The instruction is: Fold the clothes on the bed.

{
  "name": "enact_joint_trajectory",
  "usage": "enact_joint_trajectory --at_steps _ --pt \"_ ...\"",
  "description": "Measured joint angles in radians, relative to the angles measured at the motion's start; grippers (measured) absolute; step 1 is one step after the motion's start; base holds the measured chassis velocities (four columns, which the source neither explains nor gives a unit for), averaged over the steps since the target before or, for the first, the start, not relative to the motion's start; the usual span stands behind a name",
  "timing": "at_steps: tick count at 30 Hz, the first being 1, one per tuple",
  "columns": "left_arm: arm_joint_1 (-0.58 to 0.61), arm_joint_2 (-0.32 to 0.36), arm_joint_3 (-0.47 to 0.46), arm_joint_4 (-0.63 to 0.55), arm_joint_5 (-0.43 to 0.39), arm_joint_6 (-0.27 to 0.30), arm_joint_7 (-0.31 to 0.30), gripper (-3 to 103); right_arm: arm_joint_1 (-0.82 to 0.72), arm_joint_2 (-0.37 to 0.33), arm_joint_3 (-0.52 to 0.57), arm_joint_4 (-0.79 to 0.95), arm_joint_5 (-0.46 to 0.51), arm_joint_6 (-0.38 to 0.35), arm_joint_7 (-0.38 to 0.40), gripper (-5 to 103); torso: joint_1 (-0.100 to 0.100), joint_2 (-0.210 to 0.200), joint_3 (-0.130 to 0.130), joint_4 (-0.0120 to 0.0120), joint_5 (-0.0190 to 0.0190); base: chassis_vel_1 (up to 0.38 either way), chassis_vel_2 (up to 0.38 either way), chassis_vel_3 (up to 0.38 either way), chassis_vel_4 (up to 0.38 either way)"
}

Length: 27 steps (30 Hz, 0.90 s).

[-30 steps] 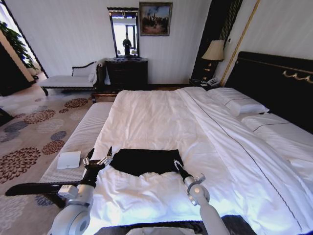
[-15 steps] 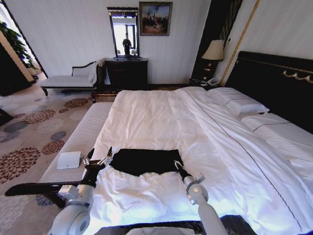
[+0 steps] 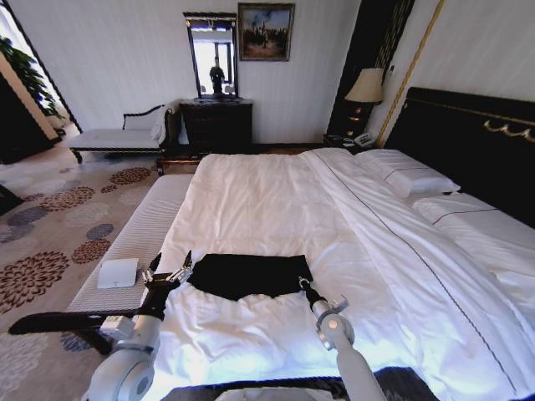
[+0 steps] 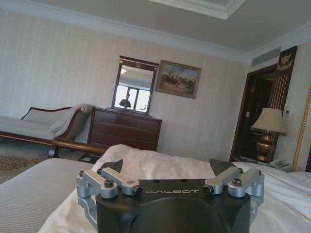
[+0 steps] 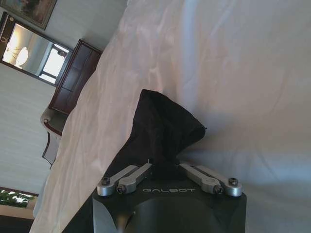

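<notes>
a black t-shirt (image 3: 247,275) lies flattened on the white duvet (image 3: 276,209) near the foot of the bed (image 3: 468,150), a small dark patch against the bedding. the right gripper (image 3: 303,284) sits at the shirt's right corner, its fingers closed and pinching a fold of the black cloth, which rises in a peak in the right wrist view (image 5: 163,131). the left gripper (image 3: 170,271) is just beside the shirt's left edge, its fingers spread wide and holding nothing. left of the bed runs a white striped bench (image 3: 138,238) with a small white box (image 3: 117,272) on it. beyond the bed stand a dark dresser (image 3: 217,125) with a mirror (image 3: 212,56), and a lamp (image 3: 364,88).
</notes>
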Motion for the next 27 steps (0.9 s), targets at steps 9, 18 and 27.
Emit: enact_joint_trajectory --at_steps 9,18,27 --pt "0.0 0.0 0.0 0.0 0.0 0.0 0.0 100 -0.003 0.011 -0.013 0.035 -0.024 0.003 0.016 4 0.0 0.0 0.0 -0.0003 -0.0003 0.0 0.0 0.0 0.0" --pt "0.0 0.0 0.0 0.0 0.0 0.0 0.0 100 -0.003 0.001 0.004 0.06 -0.041 0.008 0.022 4 0.0 0.0 0.0 0.0002 0.0001 0.0 0.0 0.0 0.0" --pt "0.0 0.0 0.0 0.0 0.0 0.0 0.0 100 -0.018 -0.074 0.066 0.107 -0.021 0.01 0.019 4 0.0 0.0 0.0 0.0003 0.0003 0.0 0.0 0.0 0.0"
